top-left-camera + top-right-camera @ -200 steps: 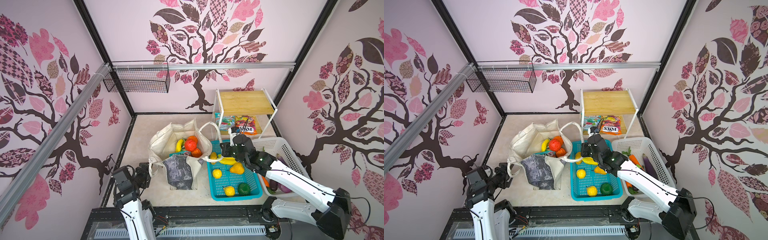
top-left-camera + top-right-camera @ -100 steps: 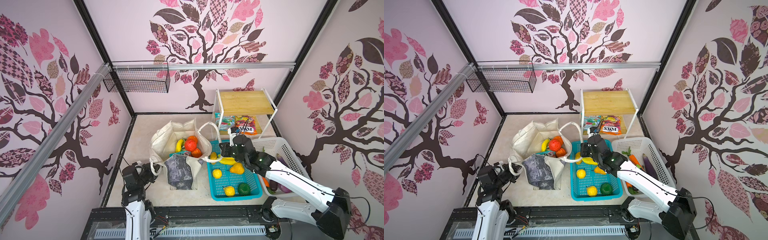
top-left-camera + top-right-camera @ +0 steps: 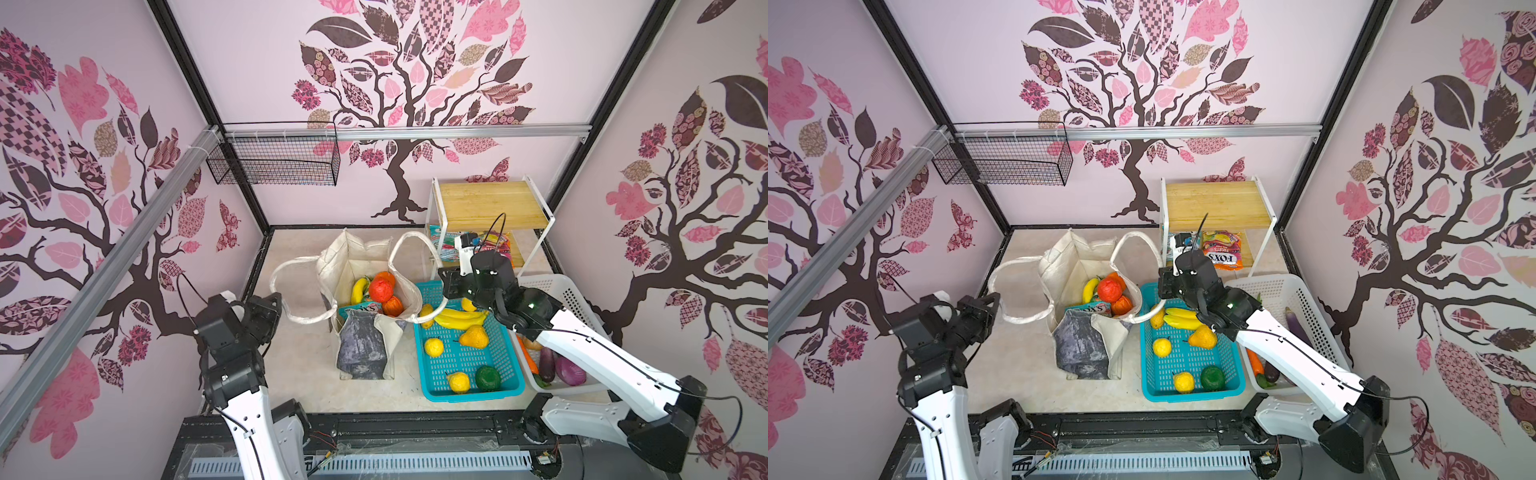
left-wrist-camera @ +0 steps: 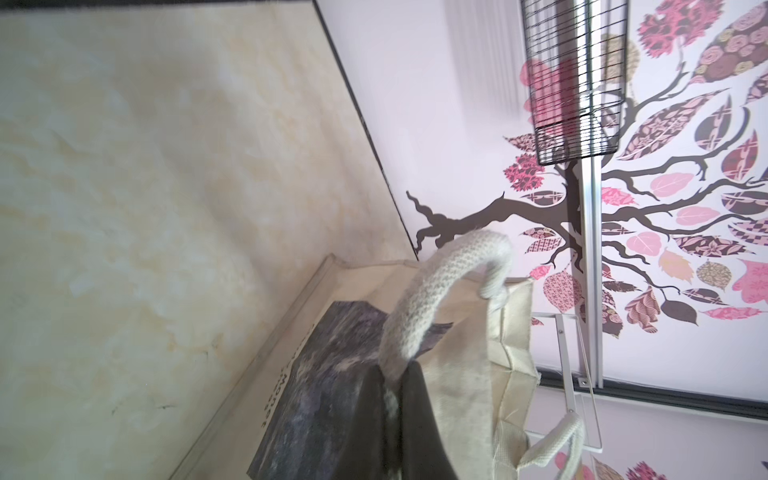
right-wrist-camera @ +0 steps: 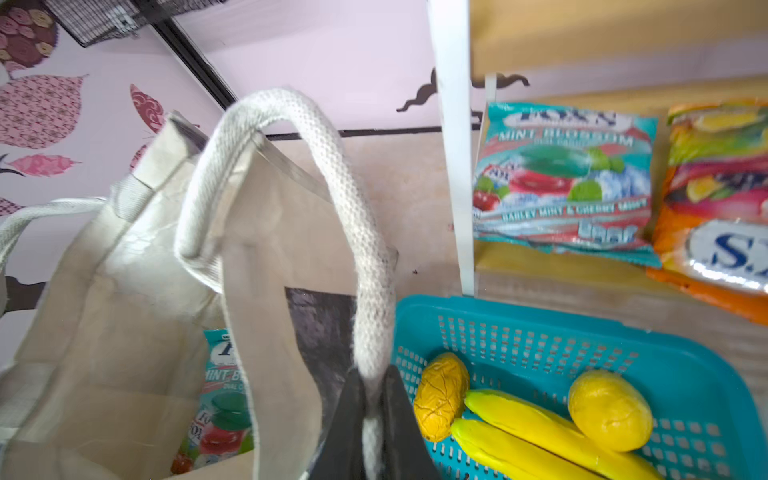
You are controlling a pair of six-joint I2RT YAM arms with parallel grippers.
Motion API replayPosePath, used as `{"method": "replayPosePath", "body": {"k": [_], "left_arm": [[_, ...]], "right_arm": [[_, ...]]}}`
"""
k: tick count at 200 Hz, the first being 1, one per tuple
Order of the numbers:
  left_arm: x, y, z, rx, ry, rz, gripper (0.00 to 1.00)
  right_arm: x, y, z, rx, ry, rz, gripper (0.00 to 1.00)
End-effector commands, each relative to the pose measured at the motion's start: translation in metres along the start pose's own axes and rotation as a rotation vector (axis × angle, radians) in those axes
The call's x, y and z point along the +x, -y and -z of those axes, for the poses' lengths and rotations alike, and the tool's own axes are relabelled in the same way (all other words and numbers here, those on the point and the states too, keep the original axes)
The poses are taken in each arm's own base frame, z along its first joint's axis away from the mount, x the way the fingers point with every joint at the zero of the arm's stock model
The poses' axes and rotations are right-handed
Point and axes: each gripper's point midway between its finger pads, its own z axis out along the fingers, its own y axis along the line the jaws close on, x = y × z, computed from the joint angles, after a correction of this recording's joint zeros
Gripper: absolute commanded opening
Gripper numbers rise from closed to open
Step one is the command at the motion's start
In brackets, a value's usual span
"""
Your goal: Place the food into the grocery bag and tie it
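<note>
Plainly, both claws are clenched on the grocery bag (image 3: 345, 266): the left claw (image 4: 392, 368) pinches one strap handle (image 4: 428, 291), which arches away from its tips, and the right claw (image 5: 372, 384) pinches the other handle (image 5: 365, 270). The bag stands open between the two claws, fruit (image 3: 380, 289) inside. It looks like soft, limp, light canvas, likely to sag and slump when pulled; the woven straps seem grippy and are the sensible hold for tying. Bananas (image 5: 519, 440) lie in the teal basket (image 5: 519, 313) just beside the right claw.
</note>
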Motion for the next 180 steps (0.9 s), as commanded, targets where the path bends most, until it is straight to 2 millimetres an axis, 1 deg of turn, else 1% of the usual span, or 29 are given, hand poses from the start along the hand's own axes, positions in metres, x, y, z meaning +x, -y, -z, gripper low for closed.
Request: {"method": "replayPosePath", "body": {"k": [1, 13, 22, 42, 55, 73, 76, 97, 107, 118, 133, 150, 167, 180], "left_arm": [[-0.022, 0.034, 0.016, 0.013, 0.049, -0.121, 0.00], [-0.028, 0.065, 0.019, 0.089, 0.023, -0.179, 0.00], [-0.025, 0.087, 0.018, 0.122, -0.020, -0.230, 0.00], [0.002, 0.122, 0.013, 0.156, -0.156, -0.349, 0.00], [0.017, 0.141, 0.011, 0.190, -0.184, -0.407, 0.00], [0.029, 0.156, 0.007, 0.205, -0.208, -0.458, 0.00], [0.031, 0.159, 0.006, 0.213, -0.217, -0.462, 0.00], [0.064, 0.177, -0.002, 0.308, -0.353, -0.468, 0.00], [0.076, 0.177, -0.005, 0.317, -0.375, -0.494, 0.00], [0.084, 0.175, -0.007, 0.318, -0.381, -0.515, 0.00], [0.095, 0.172, -0.013, 0.335, -0.421, -0.514, 0.00], [0.105, 0.162, -0.022, 0.309, -0.473, -0.528, 0.00], [0.111, 0.150, -0.025, 0.279, -0.501, -0.554, 0.00], [0.115, 0.138, -0.027, 0.246, -0.517, -0.568, 0.00]], "right_arm": [[-0.019, -0.010, 0.006, -0.006, -0.005, 0.080, 0.00], [-0.034, -0.019, 0.010, -0.029, 0.017, 0.090, 0.00], [-0.043, -0.027, 0.012, -0.057, 0.034, 0.096, 0.00], [-0.052, -0.051, 0.011, -0.164, 0.037, 0.106, 0.00], [-0.050, -0.067, 0.007, -0.213, 0.029, 0.129, 0.00], [-0.046, -0.090, -0.002, -0.236, 0.024, 0.184, 0.00], [-0.043, -0.094, -0.004, -0.243, 0.018, 0.195, 0.00], [-0.025, -0.131, -0.014, -0.322, -0.028, 0.243, 0.00], [-0.015, -0.147, -0.018, -0.387, -0.050, 0.239, 0.00], [-0.005, -0.162, -0.023, -0.472, -0.074, 0.214, 0.00], [0.009, -0.176, -0.031, -0.543, -0.113, 0.195, 0.00], [0.026, -0.193, -0.037, -0.587, -0.135, 0.222, 0.00], [0.037, -0.205, -0.041, -0.630, -0.141, 0.230, 0.00], [0.041, -0.207, -0.045, -0.645, -0.139, 0.209, 0.00]]}}
